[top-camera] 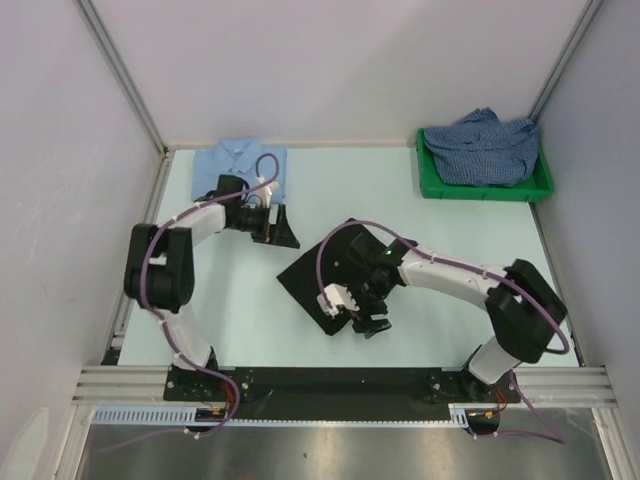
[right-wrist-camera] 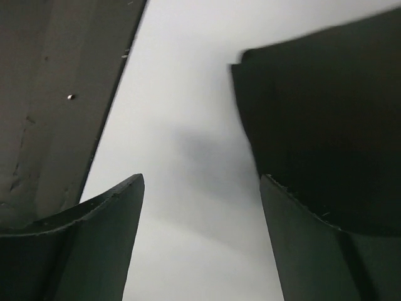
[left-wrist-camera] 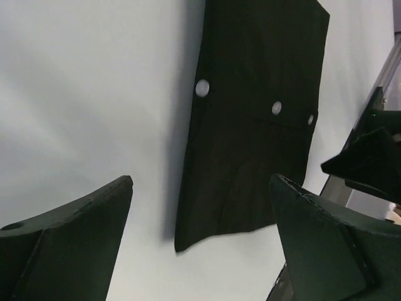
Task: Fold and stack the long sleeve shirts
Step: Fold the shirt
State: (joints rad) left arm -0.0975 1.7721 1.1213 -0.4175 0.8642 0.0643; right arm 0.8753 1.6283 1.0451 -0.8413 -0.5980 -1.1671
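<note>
Shirts stand at three stages, as we read it. The light blue shirt [top-camera: 235, 158] lies folded flat at the far left of the surface [top-camera: 250, 320]; we take it as the base of the stack. The black shirt [top-camera: 305, 275] lies folded at the middle, apart from it and not yet stacked. The checked shirt [top-camera: 485, 145] sits crumpled in the green bin [top-camera: 480, 192] at the far right. So we count two folds done, with one fold and both stackings left.

The left fingers [left-wrist-camera: 69, 238] are spread and empty, hovering between the blue and black shirts. The right fingers [right-wrist-camera: 81, 244] are spread too, over bare surface just beside the black shirt's near edge and close to the rail [top-camera: 340, 380]. Open room lies between black shirt and bin. The wall [top-camera: 60, 150] hems in the blue shirt's back side.
</note>
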